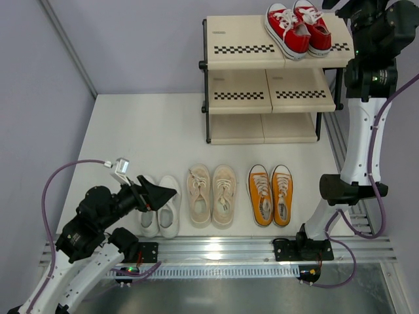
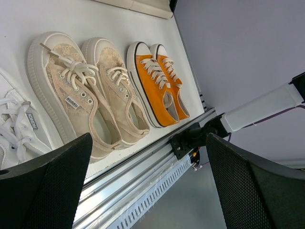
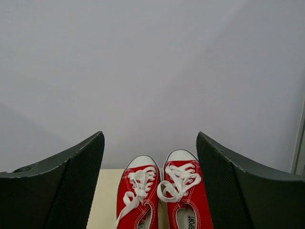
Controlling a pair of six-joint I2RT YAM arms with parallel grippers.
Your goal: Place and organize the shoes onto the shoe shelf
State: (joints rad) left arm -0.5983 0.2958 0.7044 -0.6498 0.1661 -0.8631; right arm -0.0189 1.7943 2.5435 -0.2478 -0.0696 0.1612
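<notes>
The red shoes (image 1: 298, 26) stand as a pair on the right of the shoe shelf's (image 1: 242, 49) top tier. My right gripper (image 3: 149, 137) is open and empty just behind the red shoes (image 3: 159, 191), toes pointing away. The white pair (image 1: 162, 209), cream-beige pair (image 1: 211, 195) and orange-yellow pair (image 1: 270, 194) stand in a row on the table before the shelf. My left gripper (image 1: 159, 193) is open and empty, over the white pair. The left wrist view shows the white (image 2: 19, 129), cream-beige (image 2: 81, 90) and orange-yellow (image 2: 157, 81) pairs.
The shelf's middle and bottom tiers hold nothing. A metal rail (image 1: 216, 247) runs along the table's near edge. My right arm (image 1: 360, 131) rises beside the shelf's right side. Grey walls enclose the table at the back and left.
</notes>
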